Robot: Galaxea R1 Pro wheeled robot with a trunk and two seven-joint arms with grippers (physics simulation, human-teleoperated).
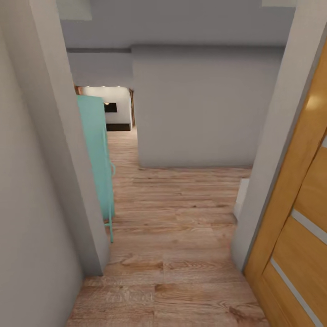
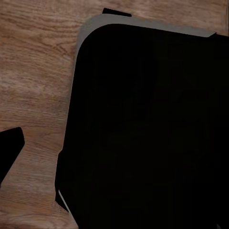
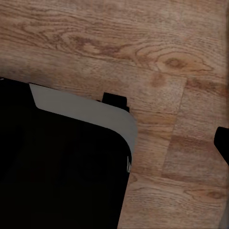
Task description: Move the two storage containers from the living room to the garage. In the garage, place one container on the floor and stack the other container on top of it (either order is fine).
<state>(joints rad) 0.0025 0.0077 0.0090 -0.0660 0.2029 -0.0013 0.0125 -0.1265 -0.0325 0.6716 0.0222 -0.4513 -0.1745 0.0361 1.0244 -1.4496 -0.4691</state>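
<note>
Facing wood-plank hallway (image 1: 181, 218); teal cabinet (image 1: 96, 154) left, striped orange door (image 1: 299, 218) right.

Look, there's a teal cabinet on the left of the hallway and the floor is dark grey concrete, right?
Not quite. The teal cabinet does stand on the left of the hallway, but the floor is light wood planks, not dark grey concrete. The head view shows the planks running down the hall, and both wrist views show the same wood grain.
</note>
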